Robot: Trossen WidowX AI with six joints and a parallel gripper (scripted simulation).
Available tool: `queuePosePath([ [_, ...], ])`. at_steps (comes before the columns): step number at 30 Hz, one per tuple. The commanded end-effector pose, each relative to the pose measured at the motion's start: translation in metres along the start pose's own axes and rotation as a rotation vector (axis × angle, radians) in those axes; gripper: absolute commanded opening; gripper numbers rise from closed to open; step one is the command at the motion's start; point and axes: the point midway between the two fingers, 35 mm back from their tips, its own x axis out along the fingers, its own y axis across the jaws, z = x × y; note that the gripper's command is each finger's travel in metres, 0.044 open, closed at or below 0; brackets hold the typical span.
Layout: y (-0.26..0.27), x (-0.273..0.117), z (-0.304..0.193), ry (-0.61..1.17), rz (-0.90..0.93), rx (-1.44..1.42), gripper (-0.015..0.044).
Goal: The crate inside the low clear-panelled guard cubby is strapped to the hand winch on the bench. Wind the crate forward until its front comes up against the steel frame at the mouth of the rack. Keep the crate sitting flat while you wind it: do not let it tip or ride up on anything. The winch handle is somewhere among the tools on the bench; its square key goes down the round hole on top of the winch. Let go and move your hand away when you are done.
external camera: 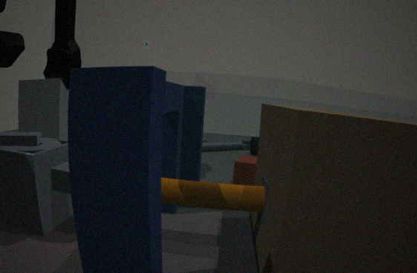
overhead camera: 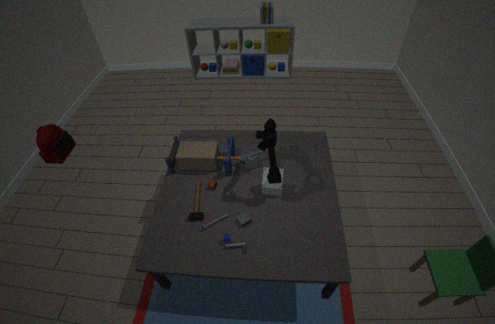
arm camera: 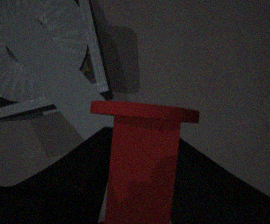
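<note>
My gripper (arm camera: 136, 139) is shut on the red knob of the winch handle (arm camera: 146, 175). The handle's grey arm runs from beneath the knob to the winch (overhead camera: 246, 159) (external camera: 15, 192) (arm camera: 31, 30), at upper left in the wrist view. The square key is hidden. The tan crate (overhead camera: 197, 157) (external camera: 340, 184) looks level inside the cubby, behind the blue steel frame (overhead camera: 229, 164) (external camera: 111, 155). An orange rod (overhead camera: 222, 158) (external camera: 211, 195) spans a gap between the frame and the crate's front. Dark shapes show at the crate's lower edge in the exterior view; what they are is unclear.
A red block (overhead camera: 212, 184) and a hammer (overhead camera: 197, 197) lie near the cubby. A wrench (overhead camera: 215, 221), a grey block (overhead camera: 243, 219), a blue cube (overhead camera: 227, 237) and a grey L-shaped tool (overhead camera: 236, 245) lie farther forward. The arm's white base (overhead camera: 272, 189) stands beside the winch.
</note>
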Motion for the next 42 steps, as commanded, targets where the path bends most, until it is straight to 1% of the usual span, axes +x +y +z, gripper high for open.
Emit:
queuePosePath([
  [1, -0.010, 0.007, 0.013, -0.016, -0.015, -0.029, 0.0000],
  [42, -0.023, 0.023, 0.053, -0.020, -0.015, -0.032, 0.0000],
])
